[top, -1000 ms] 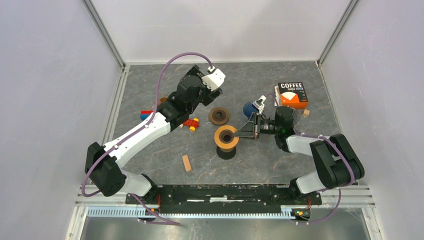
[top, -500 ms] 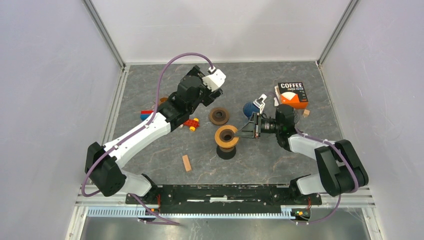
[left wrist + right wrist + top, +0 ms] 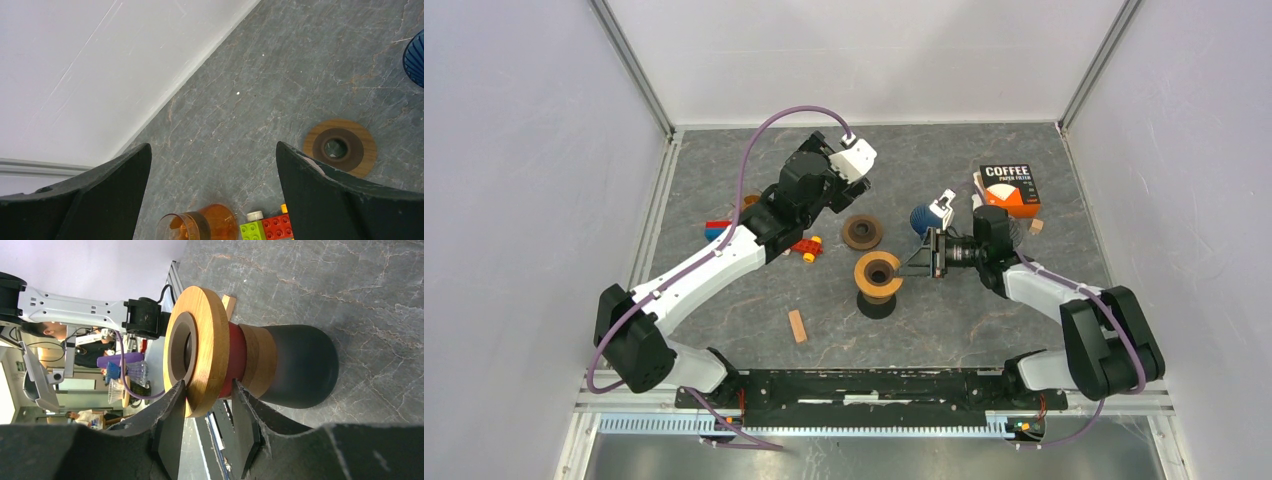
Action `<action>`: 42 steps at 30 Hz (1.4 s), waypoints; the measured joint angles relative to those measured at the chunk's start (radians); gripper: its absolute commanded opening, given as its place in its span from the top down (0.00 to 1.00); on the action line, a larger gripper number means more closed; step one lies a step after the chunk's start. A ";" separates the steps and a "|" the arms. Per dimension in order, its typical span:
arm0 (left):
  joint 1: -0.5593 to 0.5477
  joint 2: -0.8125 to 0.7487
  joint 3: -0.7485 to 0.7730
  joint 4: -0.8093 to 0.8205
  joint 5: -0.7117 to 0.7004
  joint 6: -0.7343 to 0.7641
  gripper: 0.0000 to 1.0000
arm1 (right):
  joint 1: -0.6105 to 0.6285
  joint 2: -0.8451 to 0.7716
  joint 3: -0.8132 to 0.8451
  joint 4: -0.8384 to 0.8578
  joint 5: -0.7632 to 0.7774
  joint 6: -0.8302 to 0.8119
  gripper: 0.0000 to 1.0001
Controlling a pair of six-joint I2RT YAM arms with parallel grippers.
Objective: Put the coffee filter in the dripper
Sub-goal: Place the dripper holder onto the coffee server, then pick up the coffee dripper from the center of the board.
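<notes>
Lead: Report on the left tool [image 3: 212, 146].

Inspector: Found spread wide, poised above the surface [image 3: 280, 75], closed on nothing. Seen as two dark fingers [image 3: 100, 195] in the wrist view. From above, visible at the end of the left arm [image 3: 724, 255].

Lead: And the right tool [image 3: 208, 383]?

Inspector: Lying level at the dripper [image 3: 250, 357], part spread, with one finger to each side of the wooden rim [image 3: 207, 310]. Appears to touch on the face side. Noted a sliver of red neck [image 3: 236, 355] beside the other finger. Unable to tell whether pinching or merely alongside.

Lead: Place the dripper.

Inspector: Standing upright mid-surface, just left of the right tool. Built of a wooden rim, red neck, wooden band and black base. Unable to see down the dark bore, so unable to say whether lined with paper.

Lead: Locate the filter.

Inspector: Traced only to the filter box [image 3: 1009, 188], far right on the surface, well apart from the dripper. Contents hidden.

Lead: List anything cut off or obscured.

Inspector: Noted a blue cup [image 3: 919, 218] just beyond the right tool, clipped by the frame edge in the left wrist view. Noted bricks [image 3: 806, 247] and an orange cup [image 3: 197, 227], both cropped at the bottom of that view, with the cup mostly hidden under the left arm from above. Noted a disc [image 3: 862, 232] in full, just beyond the dripper. Noted a block [image 3: 797, 326] near the front, apart from the rest.
</notes>
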 measured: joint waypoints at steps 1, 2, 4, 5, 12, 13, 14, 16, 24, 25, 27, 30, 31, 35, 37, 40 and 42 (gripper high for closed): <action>0.000 0.000 0.000 0.000 0.000 0.000 0.00 | 0.000 -0.004 0.002 -0.012 0.002 -0.011 0.54; 0.000 0.000 0.000 0.000 0.000 0.000 0.00 | 0.000 -0.006 0.003 -0.021 0.003 -0.020 0.53; 0.000 0.000 0.000 0.000 0.000 0.000 0.00 | 0.000 -0.011 0.008 -0.039 0.007 -0.037 0.51; 0.000 0.000 0.000 0.000 0.000 0.000 0.00 | 0.000 -0.012 0.009 -0.043 0.008 -0.040 0.48; 0.000 0.000 0.000 0.000 0.003 0.000 0.00 | 0.002 -0.027 0.012 -0.076 0.010 -0.065 0.26; 0.000 0.000 0.000 0.000 0.006 -0.001 0.00 | 0.002 -0.028 0.017 -0.084 0.010 -0.073 0.24; 0.000 0.000 0.000 -0.001 0.011 -0.003 0.00 | 0.001 -0.029 0.024 -0.096 0.009 -0.082 0.21; 0.002 0.000 0.000 -0.011 0.026 -0.019 0.00 | -0.002 -0.031 0.057 -0.139 0.010 -0.118 0.18; 0.057 0.001 0.027 -0.111 0.159 -0.172 0.00 | -0.150 -0.098 0.267 -0.399 0.051 -0.394 0.21; 0.060 0.001 0.030 -0.117 0.167 -0.185 0.00 | -0.171 -0.101 0.295 -0.446 0.075 -0.441 0.23; 0.064 0.001 0.035 -0.136 0.196 -0.210 0.00 | -0.200 -0.088 0.370 -0.552 0.150 -0.550 0.26; 0.064 0.001 0.038 -0.154 0.235 -0.238 0.00 | -0.208 -0.034 0.486 -0.663 0.279 -0.696 0.29; 0.063 0.001 0.038 -0.157 0.242 -0.243 0.00 | -0.208 -0.014 0.512 -0.684 0.316 -0.731 0.31; 0.064 0.000 0.038 -0.166 0.272 -0.263 0.00 | -0.206 0.087 0.602 -0.757 0.453 -0.852 0.34; 0.064 0.000 0.038 -0.170 0.282 -0.274 0.00 | -0.204 0.152 0.646 -0.785 0.512 -0.896 0.36; 0.064 -0.002 0.038 -0.177 0.286 -0.281 0.00 | -0.202 0.230 0.673 -0.805 0.566 -0.938 0.40; 0.064 -0.006 0.038 -0.179 0.286 -0.281 0.00 | -0.200 0.269 0.674 -0.822 0.590 -0.954 0.42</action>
